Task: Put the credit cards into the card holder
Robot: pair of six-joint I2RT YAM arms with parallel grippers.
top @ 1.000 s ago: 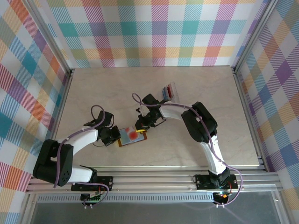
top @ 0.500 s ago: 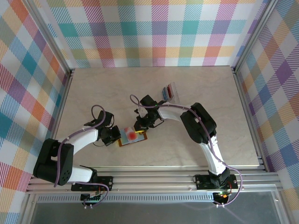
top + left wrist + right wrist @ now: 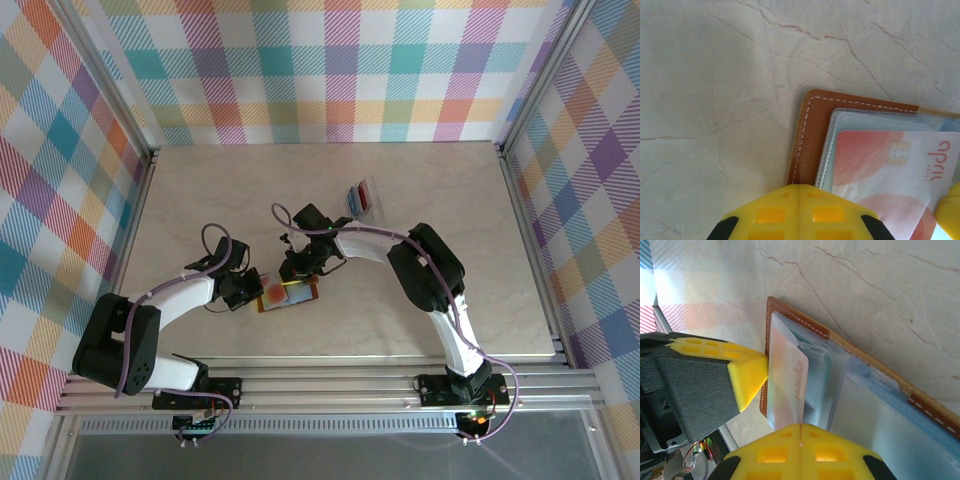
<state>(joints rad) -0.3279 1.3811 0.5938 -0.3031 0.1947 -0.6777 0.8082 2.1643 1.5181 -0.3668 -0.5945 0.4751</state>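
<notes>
The card holder (image 3: pixel 300 296) lies open on the table between both arms, a brown leather wallet (image 3: pixel 812 132) with clear pockets. A red credit card (image 3: pixel 890 170) sits partly inside one clear pocket; in the right wrist view this card (image 3: pixel 787 382) stands tilted up. My left gripper (image 3: pixel 798 192) is shut, its tip resting on the wallet's stitched left edge. My right gripper (image 3: pixel 801 429) is shut too, the red card's near edge clamped between its fingers. More credit cards (image 3: pixel 355 198), red and blue, stand in a clear tray.
The clear plastic tray (image 3: pixel 371 195) stands behind and to the right of the wallet. The left gripper's yellow finger (image 3: pixel 747 372) appears close beside the wallet in the right wrist view. Bare marble table (image 3: pixel 200 190) surrounds the arms; metal frame rails edge it.
The right gripper has slid left over the open wallet. The left gripper has edged slightly right along with the wallet. Both stayed shut.
</notes>
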